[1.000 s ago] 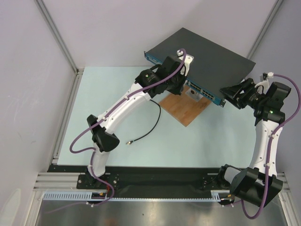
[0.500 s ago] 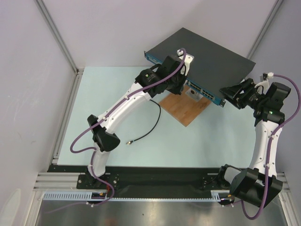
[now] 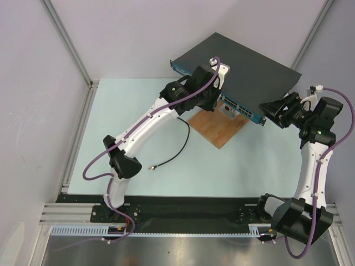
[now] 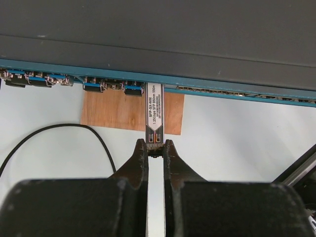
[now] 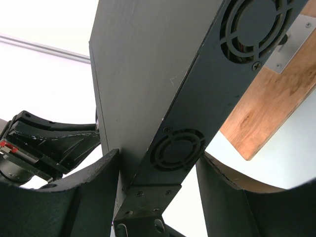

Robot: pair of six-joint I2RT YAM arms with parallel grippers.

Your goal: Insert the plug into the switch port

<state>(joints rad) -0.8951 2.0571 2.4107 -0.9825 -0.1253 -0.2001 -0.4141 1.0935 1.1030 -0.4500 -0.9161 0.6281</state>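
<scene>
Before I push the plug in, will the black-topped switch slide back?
Probably not much: the right pincer appears clamped across the end of the wide black-topped, blue-fronted switch, bracing it. The slim silver metal plug looks rigid, so it likely won't buckle in the left pincer.

The switch (image 3: 252, 64), a wide flat box with a matt black top and a blue front face lined with ports, lies at the far side, turned diagonally with its front toward near left. The plug (image 4: 154, 109), a narrow silver module with a white label, meets that front face. Its near end is pinched in my left gripper (image 4: 155, 144).
</scene>
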